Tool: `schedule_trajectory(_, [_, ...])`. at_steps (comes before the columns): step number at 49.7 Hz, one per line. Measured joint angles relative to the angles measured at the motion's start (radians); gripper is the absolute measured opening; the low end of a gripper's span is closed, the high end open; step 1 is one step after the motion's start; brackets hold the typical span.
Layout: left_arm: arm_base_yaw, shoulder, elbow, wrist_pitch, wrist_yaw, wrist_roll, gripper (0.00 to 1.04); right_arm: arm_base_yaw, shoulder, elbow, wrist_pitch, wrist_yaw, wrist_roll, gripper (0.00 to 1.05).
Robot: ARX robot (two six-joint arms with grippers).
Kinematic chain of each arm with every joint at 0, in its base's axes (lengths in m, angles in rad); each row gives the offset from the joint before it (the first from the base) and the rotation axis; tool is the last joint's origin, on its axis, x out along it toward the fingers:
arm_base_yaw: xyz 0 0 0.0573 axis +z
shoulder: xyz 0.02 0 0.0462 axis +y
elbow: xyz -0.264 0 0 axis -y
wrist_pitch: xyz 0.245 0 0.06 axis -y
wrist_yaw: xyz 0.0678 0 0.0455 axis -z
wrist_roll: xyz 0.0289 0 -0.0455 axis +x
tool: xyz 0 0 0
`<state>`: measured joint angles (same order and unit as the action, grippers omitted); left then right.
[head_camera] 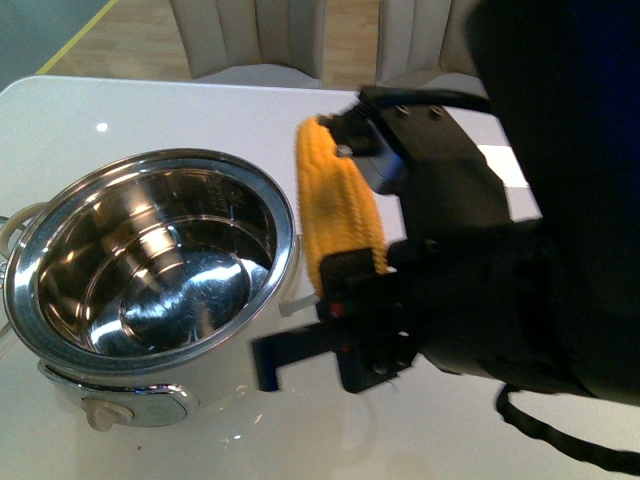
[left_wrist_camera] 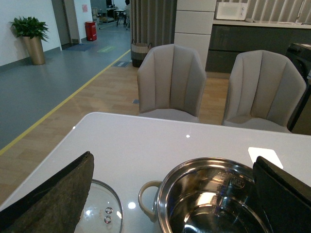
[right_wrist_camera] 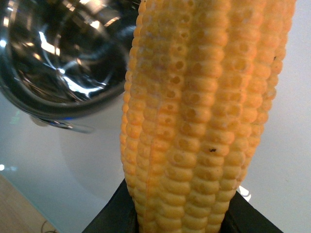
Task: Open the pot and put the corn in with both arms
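Observation:
The cream-white pot (head_camera: 150, 265) stands open on the white table (head_camera: 200, 110), its shiny steel bowl empty. My right gripper (head_camera: 350, 205) is shut on the yellow corn (head_camera: 338, 200) and holds it upright just right of the pot's rim. In the right wrist view the corn (right_wrist_camera: 204, 111) fills the frame, with the pot (right_wrist_camera: 63, 58) beside it. My left gripper (left_wrist_camera: 172, 194) is open, its fingers (left_wrist_camera: 53, 194) spread wide on the near side of the pot (left_wrist_camera: 209, 199). The glass lid (left_wrist_camera: 104, 211) lies on the table beside the pot's loop handle.
Two beige chairs (left_wrist_camera: 170, 82) stand at the table's far edge. A white card (left_wrist_camera: 265, 156) lies on the table beyond the pot. The right arm's black bulk (head_camera: 530, 250) fills the front view's right side.

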<state>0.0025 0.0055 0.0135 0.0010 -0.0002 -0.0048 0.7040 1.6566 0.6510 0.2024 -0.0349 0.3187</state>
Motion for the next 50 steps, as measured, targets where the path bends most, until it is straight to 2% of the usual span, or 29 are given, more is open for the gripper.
schedule_trajectory(9, [0.000,0.000,0.000,0.000,0.000,0.000,0.98,0.054,0.083,0.149,-0.043,-0.006,0.042,0.24])
schedule_trajectory(23, [0.000,0.000,0.000,0.000,0.000,0.000,0.98,0.074,0.231,0.393,-0.113,-0.018,0.092,0.23])
schedule_trajectory(37, [0.000,0.000,0.000,0.000,0.000,0.000,0.98,0.074,0.286,0.452,-0.106,-0.060,0.161,0.23])
schedule_trajectory(50, [0.000,0.000,0.000,0.000,0.000,0.000,0.98,0.074,0.393,0.501,-0.067,-0.140,0.290,0.23])
